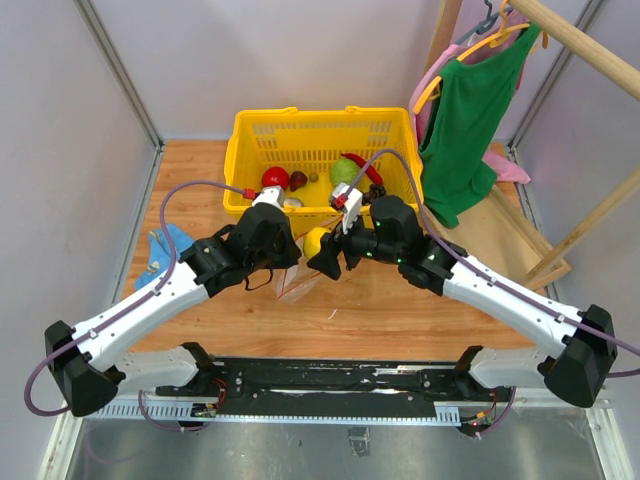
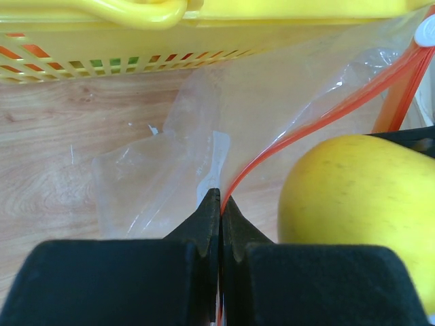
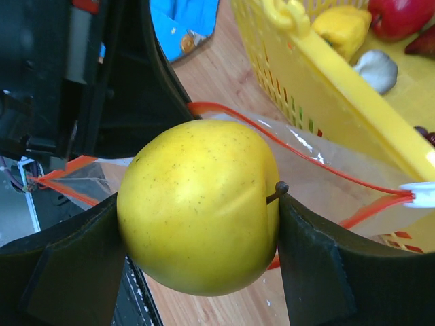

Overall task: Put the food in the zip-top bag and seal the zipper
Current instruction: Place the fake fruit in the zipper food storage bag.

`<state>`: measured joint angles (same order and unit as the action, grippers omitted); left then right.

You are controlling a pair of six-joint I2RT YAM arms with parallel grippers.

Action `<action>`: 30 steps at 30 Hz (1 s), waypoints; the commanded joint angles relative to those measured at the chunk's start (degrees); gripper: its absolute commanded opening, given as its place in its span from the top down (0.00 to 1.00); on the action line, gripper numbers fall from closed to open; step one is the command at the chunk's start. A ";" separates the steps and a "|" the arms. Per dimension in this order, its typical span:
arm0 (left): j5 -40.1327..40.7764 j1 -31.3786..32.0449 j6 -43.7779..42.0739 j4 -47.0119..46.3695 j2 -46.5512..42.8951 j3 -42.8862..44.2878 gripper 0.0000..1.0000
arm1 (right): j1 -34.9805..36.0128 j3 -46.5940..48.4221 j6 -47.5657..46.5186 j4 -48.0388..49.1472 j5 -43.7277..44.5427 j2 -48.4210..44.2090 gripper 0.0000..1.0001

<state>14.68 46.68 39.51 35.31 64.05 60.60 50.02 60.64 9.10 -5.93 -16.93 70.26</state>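
From above, the see-through soft plastic bag (image 1: 296, 287) is mostly hidden, at 6 o'clock of the yellow lattice basket (image 1: 262, 120). At the left wrist, its crinkled film is pinched in the closed left claw (image 2: 220, 202) beside the red-orange zipper (image 2: 326, 115). At the right, a glossy speckled yellow fruit (image 3: 197, 197) is clamped by the right claw (image 3: 200, 231).

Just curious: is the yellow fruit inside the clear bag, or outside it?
Outside, apparently: the right gripper holds the yellow fruit before the zip-top bag's open zipper.

Robot lab cell: white panel walls (image 1: 60, 120), metal frame (image 1: 118, 70).
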 commanded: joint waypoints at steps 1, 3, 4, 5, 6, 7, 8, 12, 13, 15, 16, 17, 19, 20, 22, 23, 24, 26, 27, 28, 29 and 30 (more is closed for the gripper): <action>-0.88 -0.86 0.56 -1.95 -1.34 -0.84 1.00 | 0.78 -1.55 0.73 2.33 1.89 1.74 0.62; -1.01 -1.04 0.57 -2.00 -1.60 -1.04 1.00 | 0.83 -1.16 0.75 0.89 3.72 2.70 0.62; -1.00 -1.14 0.57 -2.00 -1.86 -1.08 1.00 | 0.79 -0.64 0.60 -0.24 4.51 3.33 0.60; -1.05 -1.21 0.57 -2.00 -2.02 -1.14 1.00 | 0.81 0.24 0.43 -1.58 5.22 4.00 0.58; -1.13 -1.23 0.48 -1.96 -2.17 -1.16 1.00 | 0.79 1.24 0.21 -3.17 5.87 4.80 0.56; -1.14 -1.24 0.40 -1.92 -2.24 -1.13 0.99 | 0.78 2.13 -0.01 -4.65 6.56 5.45 0.54; -1.26 -1.24 0.28 -1.91 -2.38 -1.10 1.00 | 0.78 2.93 -0.17 -5.99 7.15 6.02 0.50; -1.60 -1.32 -0.14 -1.58 -2.66 -0.89 1.00 | 0.78 4.99 -0.57 -8.67 8.50 7.40 0.30; -1.73 -1.32 -0.20 -1.56 -2.71 -0.80 1.00 | 0.78 5.41 -0.64 -9.01 8.30 7.54 0.25; -1.84 -1.32 -0.43 -1.31 -2.79 -0.70 1.00 | 0.80 6.24 -0.75 -9.60 8.10 7.68 0.16; -1.89 -1.32 -0.53 -1.11 -2.80 -0.60 1.00 | 0.83 6.69 -0.86 -10.15 8.10 7.70 0.11; -1.77 -1.32 -0.62 -0.93 -2.87 -0.53 1.00 | 0.79 7.46 -1.03 -10.58 8.08 7.70 0.06; -1.59 -1.32 -0.82 -0.56 -2.88 -0.30 1.00 | 0.78 8.51 -1.50 -11.46 7.98 7.70 0.01; -1.58 -1.32 -0.95 -0.32 -2.88 -0.16 1.00 | 0.78 9.06 -1.80 -11.92 7.91 7.79 0.02; -1.59 -1.32 -1.29 0.29 -2.75 0.32 1.00 | 0.78 10.16 -2.26 -12.89 7.74 7.85 0.01; -1.70 -1.30 -1.34 0.67 -2.64 0.55 1.00 | 0.79 10.71 -2.39 -13.34 7.52 7.87 0.02; -1.78 -1.32 -1.47 1.06 -2.62 0.83 1.00 | 0.85 11.43 -2.42 -13.84 7.30 7.85 0.02; -1.80 -1.31 -1.62 2.15 -2.60 1.45 1.00 | 0.78 12.62 -2.42 -14.88 7.14 7.65 0.02; -1.65 -1.32 -1.69 2.68 -2.68 1.67 1.00 | 0.78 13.40 -2.43 -15.51 7.16 7.47 0.02; -1.48 -1.32 -1.71 3.20 -2.82 1.95 0.99 | 0.80 14.23 -2.43 -16.30 7.36 7.32 0.01; -1.29 -1.32 -1.76 3.72 -2.92 2.29 1.00 | 0.78 15.03 -2.45 -16.98 7.68 7.16 0.01; -1.17 -1.32 -1.84 4.43 -3.03 2.66 1.00 | 0.83 15.76 -2.43 -17.78 7.96 6.99 0.01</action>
<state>13.15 45.87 38.72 37.19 62.35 60.27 50.15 72.49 7.55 -20.01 -10.02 77.91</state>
